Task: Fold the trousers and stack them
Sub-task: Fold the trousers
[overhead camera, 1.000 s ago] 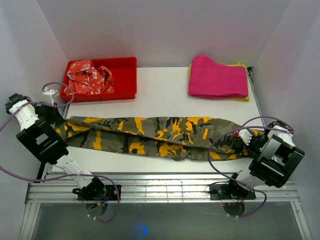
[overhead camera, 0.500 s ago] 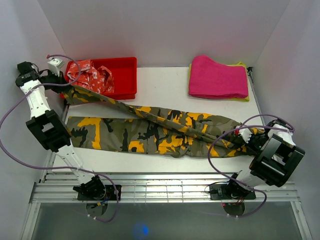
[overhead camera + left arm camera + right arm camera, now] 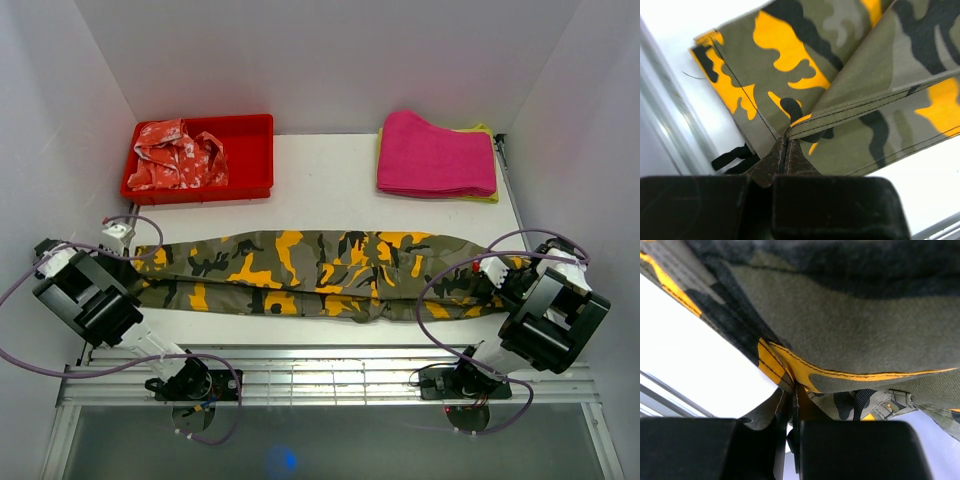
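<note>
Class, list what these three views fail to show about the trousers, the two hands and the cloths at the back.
1. Top view: the fingertips of the left hand and right hand, hidden by their own wrists and cables.
2. Wrist views: most of the trousers, cut off by the frame edges.
3. Top view: the yellow cloth, mostly covered by the pink cloth.

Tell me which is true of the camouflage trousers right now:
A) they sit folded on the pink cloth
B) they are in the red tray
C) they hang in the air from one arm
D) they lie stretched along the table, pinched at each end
D: the trousers lie lengthwise on the table, with the left gripper shut on cloth at one end and the right gripper at the other.
</note>
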You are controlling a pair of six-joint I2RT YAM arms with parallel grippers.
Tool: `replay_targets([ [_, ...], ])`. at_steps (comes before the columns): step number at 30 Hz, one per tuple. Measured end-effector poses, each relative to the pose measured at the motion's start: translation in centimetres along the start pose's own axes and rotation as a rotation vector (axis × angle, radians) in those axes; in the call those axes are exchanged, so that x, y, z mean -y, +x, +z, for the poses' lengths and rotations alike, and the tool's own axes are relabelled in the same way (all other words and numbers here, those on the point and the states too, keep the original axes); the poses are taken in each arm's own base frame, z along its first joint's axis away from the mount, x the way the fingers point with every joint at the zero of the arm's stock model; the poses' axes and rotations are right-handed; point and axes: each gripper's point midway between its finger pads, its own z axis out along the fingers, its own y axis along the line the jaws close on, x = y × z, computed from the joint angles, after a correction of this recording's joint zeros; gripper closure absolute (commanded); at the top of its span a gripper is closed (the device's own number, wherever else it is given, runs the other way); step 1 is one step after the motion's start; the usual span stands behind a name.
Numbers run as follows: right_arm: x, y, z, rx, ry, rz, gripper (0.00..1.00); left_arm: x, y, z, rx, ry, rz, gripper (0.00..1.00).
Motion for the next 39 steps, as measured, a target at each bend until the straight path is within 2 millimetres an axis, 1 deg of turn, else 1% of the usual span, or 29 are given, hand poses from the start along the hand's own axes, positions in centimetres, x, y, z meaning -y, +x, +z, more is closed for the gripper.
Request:
replay_targets([
  [2, 0.2, 0.4, -0.1, -0.016, 0.008, 0.001, 0.92, 0.8, 2.6, 0.3, -0.052, 0.011, -0.015, 1.00],
  [4, 0.3, 0.6, -0.1, -0.027, 0.009, -0.001, 0.92, 1.2, 4.1, 0.6, -0.087, 0.027, -0.022, 1.00],
  [6, 0.3, 0.6, 0.0, -0.029, 0.007, -0.001, 0.92, 1.4, 5.0, 0.8, -0.108, 0.042, -0.024, 1.00],
  [10, 0.2, 0.7, 0.0, -0.031, 0.003, -0.001, 0.92, 1.8, 6.0, 0.6, -0.122, 0.073, -0.013, 1.00],
  [11, 0.3, 0.7, 0.0, -0.032, 0.004, -0.001, 0.92, 2.0, 6.1, 0.4, -0.124, 0.082, -0.012, 0.94],
  [13, 0.3, 0.7, 0.0, -0.034, 0.004, -0.001, 0.92, 2.2, 6.0, -0.3, -0.125, 0.101, -0.012, 0.80],
  [14, 0.3, 0.7, 0.0, -0.034, 0.004, 0.000, 0.92, 2.2, 5.8, -0.7, -0.123, 0.110, -0.007, 0.65],
  [17, 0.4, 1.0, -0.3, -0.050, 0.009, 0.000, 0.92, 1.5, 4.2, -2.3, -0.100, 0.107, 0.051, 0.45],
  [18, 0.5, 1.2, -0.4, -0.058, 0.014, 0.002, 0.92, 1.2, 3.5, -3.1, -0.091, 0.094, 0.079, 0.14],
  [19, 0.6, 1.4, -0.7, -0.067, 0.024, 0.004, 0.92, 1.0, 2.5, -3.9, -0.075, 0.080, 0.115, 0.02],
  [21, 0.9, 1.5, -1.3, -0.076, 0.042, 0.002, 0.92, 1.0, 0.2, -5.6, -0.036, 0.042, 0.171, 0.02],
  [22, 1.0, 1.5, -1.7, -0.078, 0.054, -0.001, 0.92, 1.2, -1.5, -6.8, -0.008, 0.012, 0.212, 0.02],
  [23, 1.2, 1.4, -2.0, -0.079, 0.068, -0.004, 0.92, 1.5, -3.9, -8.4, 0.037, -0.036, 0.263, 0.02],
  [24, 1.3, 1.2, -2.4, -0.079, 0.078, -0.009, 0.92, 1.6, -4.6, -8.8, 0.049, -0.049, 0.277, 0.02],
  [25, 1.3, 1.0, -2.6, -0.080, 0.086, -0.016, 0.92, 2.3, -6.5, -9.7, 0.079, -0.074, 0.307, 0.02],
  [26, 1.3, 0.9, -2.8, -0.082, 0.090, -0.024, 0.92, 3.1, -8.3, -10.2, 0.102, -0.085, 0.338, 0.02],
  [27, 1.3, 0.7, -2.9, -0.083, 0.094, -0.032, 0.92, 4.5, -10.1, -10.1, 0.116, -0.074, 0.378, 0.02],
  [28, 1.4, 0.4, -3.0, -0.086, 0.097, -0.041, 0.92, 6.4, -12.0, -9.3, 0.128, -0.039, 0.429, 0.02],
  [29, 1.4, 0.2, -3.0, -0.088, 0.101, -0.052, 0.92, 8.8, -13.8, -8.1, 0.145, 0.021, 0.482, 0.02],
  [30, 1.3, -0.1, -2.9, -0.090, 0.101, -0.062, 0.92, 11.5, -15.1, -6.6, 0.161, 0.092, 0.508, 0.02],
  [31, 1.1, -0.4, -2.7, -0.096, 0.097, -0.069, 0.92, 14.3, -15.9, -5.0, 0.168, 0.164, 0.521, 0.03],
  [32, 1.0, -0.6, -2.4, -0.103, 0.095, -0.077, 0.92, 17.0, -15.8, -3.5, 0.161, 0.236, 0.520, 0.05],
  [33, 0.6, -0.9, -2.0, -0.108, 0.085, -0.087, 0.92, 19.4, -15.1, -2.3, 0.137, 0.308, 0.494, 0.06],
  [35, 0.0, -1.2, -1.3, -0.125, 0.066, -0.099, 0.92, 22.2, -13.2, -0.3, 0.069, 0.389, 0.447, 0.06],
  [36, -0.4, -1.4, -0.9, -0.129, 0.058, -0.101, 0.92, 23.4, -11.9, 0.9, 0.026, 0.421, 0.420, 0.07],
  [37, -0.5, -1.5, -0.7, -0.136, 0.052, -0.106, 0.92, 24.1, -10.8, 1.7, -0.013, 0.436, 0.393, 0.07],
  [38, -0.6, -1.7, -0.6, -0.141, 0.050, -0.106, 0.92, 24.9, -9.4, 2.6, -0.060, 0.455, 0.361, 0.09],
  [39, -0.5, -1.9, -0.5, -0.144, 0.052, -0.106, 0.92, 25.6, -8.1, 3.4, -0.103, 0.471, 0.336, 0.17],
])
